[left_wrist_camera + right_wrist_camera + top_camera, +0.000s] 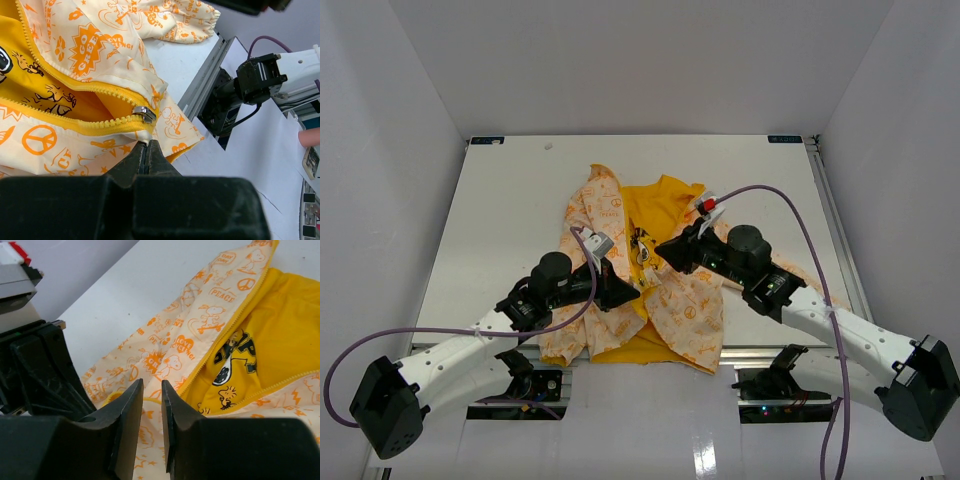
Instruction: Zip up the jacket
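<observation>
Soft cream fabric with orange print: the jacket [690,310] lies mid-table [500,220], upper front open with yellow lining showing. It looks light and floppy and will likely bunch, so keep the hem taut and pull the metal zipper slider [145,114]. The left gripper [148,147] is pressed together, apparently pinching the hem just below the slider, which only the left wrist view shows. The right gripper [152,390] is slightly spread and empty above the fabric. Its view shows unjoined zipper teeth [235,322].
</observation>
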